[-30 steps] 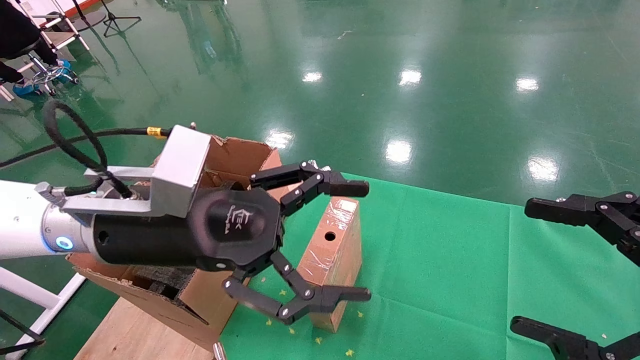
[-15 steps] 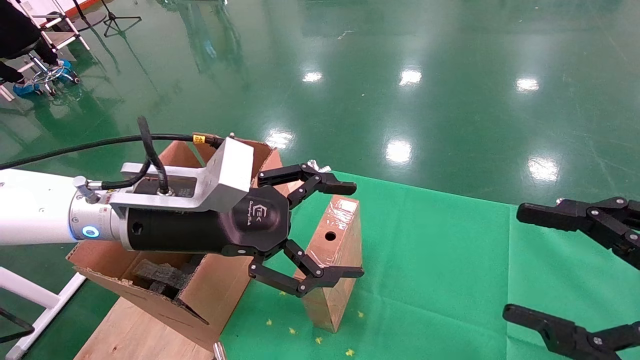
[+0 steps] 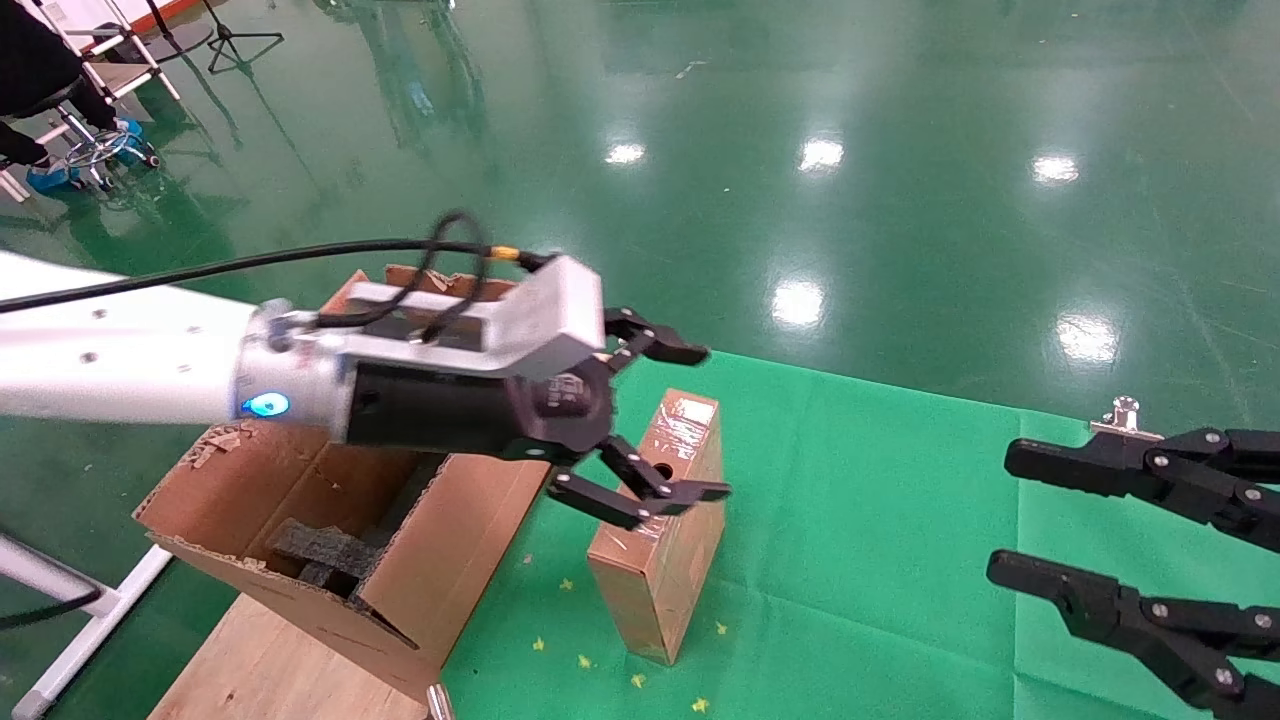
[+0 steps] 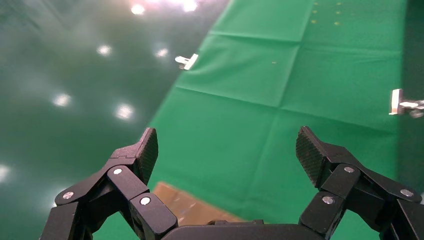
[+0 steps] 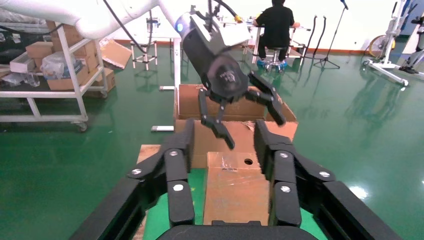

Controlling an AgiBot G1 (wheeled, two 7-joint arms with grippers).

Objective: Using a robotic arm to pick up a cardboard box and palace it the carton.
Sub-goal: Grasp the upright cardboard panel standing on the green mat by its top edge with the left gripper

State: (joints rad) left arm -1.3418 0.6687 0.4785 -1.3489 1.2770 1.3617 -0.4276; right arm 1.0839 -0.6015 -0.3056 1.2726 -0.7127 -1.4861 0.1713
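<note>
Since a second ago the black linkage-finger left gripper on the white robotic arm has travelled away from the camera and now hangs over the small slim brown cardboard box wrapped in shiny clear tape, its jaws spread wide and holding nothing. One fingertip crosses in front of the box's upper face close to the round hole, the other fingertip sits beyond the box's far end; whether either touches the tape cannot be told. The box lies on the green cloth, just beside the large brown corrugated carton with ragged torn rims, which stands on the box's left with black foam blocks inside. Well to the right of the box, the all-black right gripper hovers over the cloth, its fingers apart and empty; it has hardly shifted.
</note>
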